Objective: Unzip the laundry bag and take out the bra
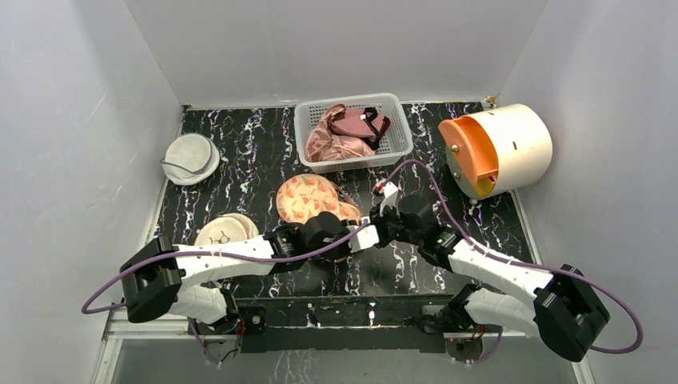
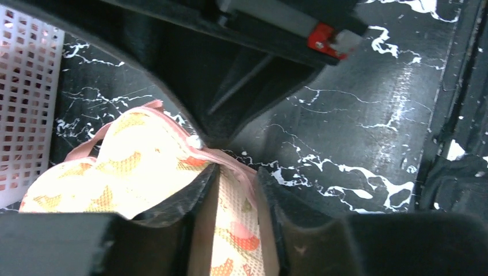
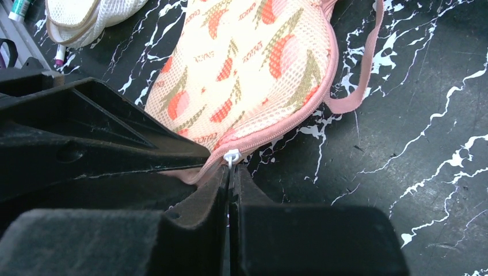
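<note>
The peach-orange laundry bag (image 1: 310,198) lies mid-table, its pink zip closed along the stretch I can see. In the right wrist view my right gripper (image 3: 232,171) is shut on the small white zip pull (image 3: 232,156) at the bag's (image 3: 253,63) near edge. My left gripper (image 2: 237,187) straddles the same end of the bag (image 2: 132,167), jaws partly apart with printed fabric filling the gap; whether they pinch it is unclear. Both grippers meet at the bag's near right end: left gripper (image 1: 342,234), right gripper (image 1: 361,224). The bra is hidden.
A white basket (image 1: 400,142) at the back holds a pink garment (image 1: 328,140) and a maroon bra (image 1: 364,124). A round white pouch (image 1: 190,158) lies far left, a cream mesh pouch (image 1: 226,230) by the left arm. An orange-and-cream drum (image 1: 496,150) stands at the right.
</note>
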Controlling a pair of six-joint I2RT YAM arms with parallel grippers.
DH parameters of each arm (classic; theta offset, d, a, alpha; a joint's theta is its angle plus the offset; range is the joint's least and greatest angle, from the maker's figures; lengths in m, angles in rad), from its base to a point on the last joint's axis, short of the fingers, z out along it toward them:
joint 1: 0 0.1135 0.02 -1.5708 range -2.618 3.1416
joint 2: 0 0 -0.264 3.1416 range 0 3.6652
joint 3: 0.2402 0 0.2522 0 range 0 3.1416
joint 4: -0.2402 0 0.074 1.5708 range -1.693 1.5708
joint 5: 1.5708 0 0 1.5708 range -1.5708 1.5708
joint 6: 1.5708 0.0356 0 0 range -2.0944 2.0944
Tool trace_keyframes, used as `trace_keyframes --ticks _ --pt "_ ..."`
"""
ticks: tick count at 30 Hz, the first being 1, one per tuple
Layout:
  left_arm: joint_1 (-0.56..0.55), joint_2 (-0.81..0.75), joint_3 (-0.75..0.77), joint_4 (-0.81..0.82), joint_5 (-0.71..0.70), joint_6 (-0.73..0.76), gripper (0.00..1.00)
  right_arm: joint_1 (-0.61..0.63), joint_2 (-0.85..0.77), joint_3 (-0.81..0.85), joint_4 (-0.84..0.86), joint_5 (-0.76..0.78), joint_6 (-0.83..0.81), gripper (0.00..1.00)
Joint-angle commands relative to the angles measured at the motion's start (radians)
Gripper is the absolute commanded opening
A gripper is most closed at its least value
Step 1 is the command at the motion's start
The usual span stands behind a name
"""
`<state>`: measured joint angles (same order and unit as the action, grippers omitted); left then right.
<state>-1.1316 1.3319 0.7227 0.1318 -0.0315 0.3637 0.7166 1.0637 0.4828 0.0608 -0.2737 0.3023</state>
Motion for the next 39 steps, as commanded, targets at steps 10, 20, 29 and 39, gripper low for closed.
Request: trace_keyframes --ticks 10,20,29,39 --pt "-0.002 -0.03 0.038 -0.033 -0.051 0.066 0.0 0.017 -0.003 0.046 0.026 0.112 0.011 0.0" --pt "-0.002 -0.114 0.0 -0.014 0.028 0.112 0.0 -0.142 0.099 0.047 0.084 0.038 0.039 0.0" --pt "-0.002 -0.102 0.016 -0.042 0.031 0.11 0.0 -0.277 0.24 0.116 0.034 -0.075 -0.039 0.0" --pt "-0.002 -0.007 0.071 -0.099 0.078 0.084 0.44 -0.138 0.029 -0.008 0.055 -0.107 0.062 0.0"
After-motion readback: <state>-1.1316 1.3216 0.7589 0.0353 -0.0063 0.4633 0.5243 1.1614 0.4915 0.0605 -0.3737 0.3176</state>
